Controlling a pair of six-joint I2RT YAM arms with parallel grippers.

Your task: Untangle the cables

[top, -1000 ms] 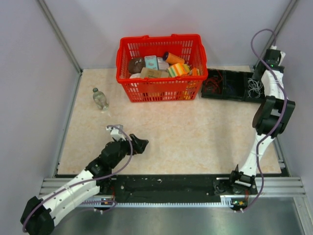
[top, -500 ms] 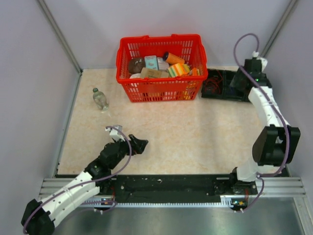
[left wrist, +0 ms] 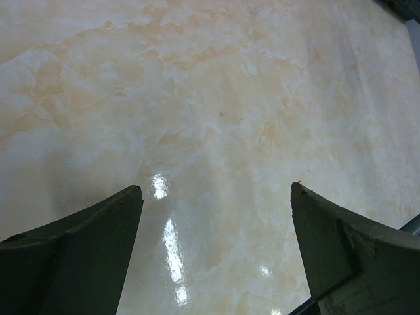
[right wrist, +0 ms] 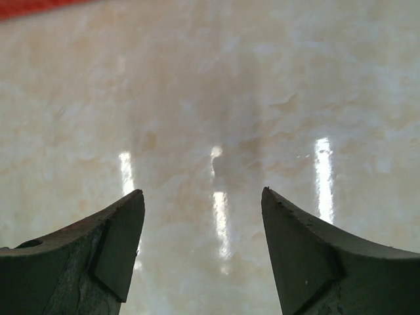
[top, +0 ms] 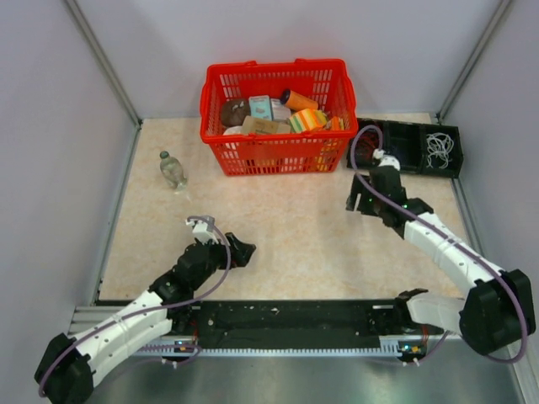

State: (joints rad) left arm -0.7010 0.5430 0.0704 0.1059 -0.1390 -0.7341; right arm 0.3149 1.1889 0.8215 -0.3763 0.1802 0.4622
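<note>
The cables lie in a black tray (top: 404,167) at the back right: a coil of thin white wires (top: 438,150) in its right compartment and reddish dark wires (top: 364,151) in its left one, partly hidden by my right arm. My right gripper (top: 354,202) is open and empty, low over the bare table just in front of the tray's left end; its wrist view (right wrist: 202,193) shows only tabletop between the fingers. My left gripper (top: 245,249) is open and empty over the table at the front left; its wrist view (left wrist: 216,190) shows only tabletop.
A red basket (top: 215,91) filled with packaged goods stands at the back centre, left of the tray. A small clear bottle (top: 172,169) stands at the left. Grey walls close in the left, back and right sides. A metal rail (top: 286,318) runs along the near edge.
My right arm has swung from above the tray's right end down and left to the table in front of the tray, uncovering the white coil. The left arm has barely moved.
</note>
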